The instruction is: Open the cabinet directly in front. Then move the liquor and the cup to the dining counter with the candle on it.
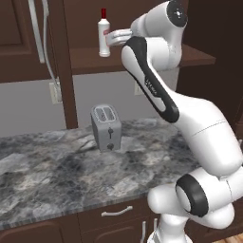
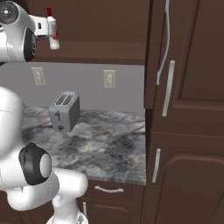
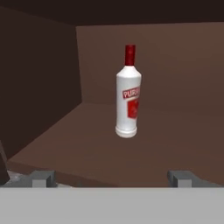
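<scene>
In the left base view, the cabinet [image 1: 28, 42] has its door swung open at the left, so the opening step looks done. Next along, the liquor [image 1: 104, 34] stands upright on the cabinet shelf (white body, red cap, red label). Just right of it is the gripper [image 1: 115, 37], level with the bottle's middle, its fingers reaching toward the bottle. Below, a toaster [image 1: 106, 127] sits on the marbled counter [image 1: 42, 171].

In the hand view the bottle stands centred ahead, between the two fingertips [image 3: 43, 178], which are spread wide with nothing between them. The step in hand appears to be the reach for the bottle. The next move probably calls for a straight advance until the body sits between the fingers, then closing.
</scene>
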